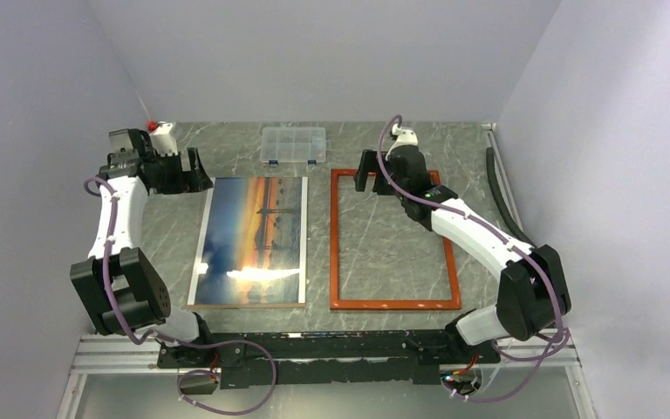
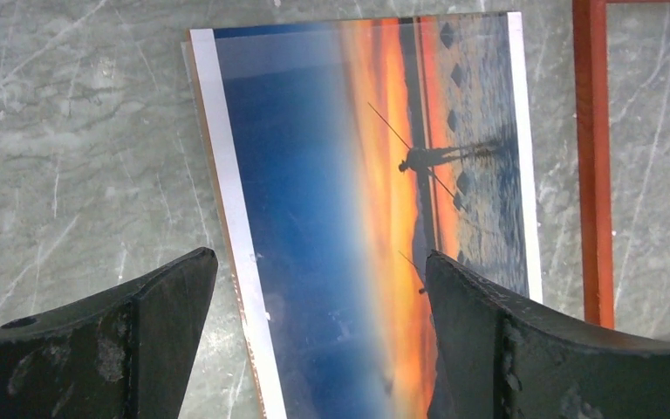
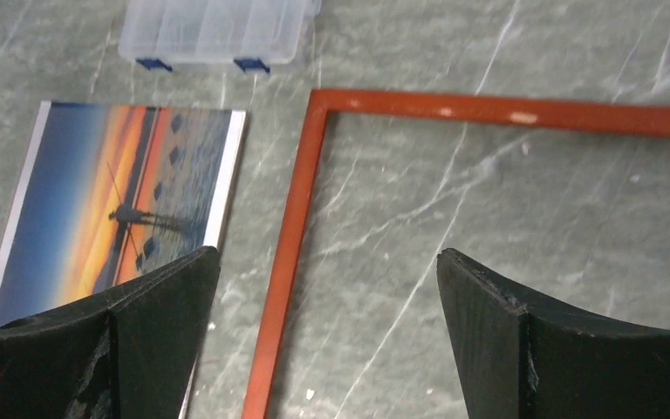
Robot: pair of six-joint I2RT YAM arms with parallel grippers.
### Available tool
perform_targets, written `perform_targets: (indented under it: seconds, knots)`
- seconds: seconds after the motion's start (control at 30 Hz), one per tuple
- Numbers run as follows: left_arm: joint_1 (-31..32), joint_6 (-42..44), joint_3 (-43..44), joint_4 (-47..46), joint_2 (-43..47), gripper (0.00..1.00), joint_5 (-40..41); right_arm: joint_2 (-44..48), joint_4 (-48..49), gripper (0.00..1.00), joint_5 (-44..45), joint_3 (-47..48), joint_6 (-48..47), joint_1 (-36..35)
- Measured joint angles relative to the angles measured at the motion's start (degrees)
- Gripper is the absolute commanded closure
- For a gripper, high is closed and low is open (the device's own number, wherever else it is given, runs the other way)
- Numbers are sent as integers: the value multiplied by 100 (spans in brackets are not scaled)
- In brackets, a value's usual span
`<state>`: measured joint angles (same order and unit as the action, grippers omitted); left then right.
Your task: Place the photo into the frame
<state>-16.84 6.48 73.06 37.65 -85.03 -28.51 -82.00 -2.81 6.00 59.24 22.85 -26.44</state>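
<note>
Your left gripper (image 2: 321, 262) hangs wide open over the far end of the photo (image 1: 253, 240), gripping nothing. Your right gripper (image 3: 327, 257) is spread just as wide and is empty, over the far left corner of the frame (image 1: 336, 244). The photo lies face up on the worktop (image 1: 454, 148), just left of the frame, with a gap between them.

White shells and black joints form each arm (image 1: 118, 223); purple cables (image 1: 379, 157) run alongside. The black fingers (image 2: 506, 349) are wedge-shaped; scuffed.
</note>
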Motion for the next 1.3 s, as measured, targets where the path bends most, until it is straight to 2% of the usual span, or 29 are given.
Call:
perform_targets:
  seconds: [0.27, 0.5, 0.63, 0.77, 0.93, 1.3]
  knots:
    - [-313, -35, 13, 256, 219, 5, -214, 74, -1158, 0, 592, 304, 546, -490]
    - [-321, -164, 249, 439, 173, 8, -24, -748, -2310, 0, 1576, 1412, 726, -1303]
    - [-321, -157, -13, 439, 192, 7, 50, -1180, -2778, 0, 2015, 1864, 798, -1805]
    - [-321, -103, -455, 505, 216, 5, 142, -1340, -3045, 0, 2286, 2002, 916, -2061]
    - [-321, 2, -546, 581, 221, 5, 168, -1698, -3268, 0, 2452, 2055, 1174, -2208]
    - [-321, 39, -717, 568, 247, 5, 157, -2426, -3399, 5, 2218, 2052, 1388, -2243]
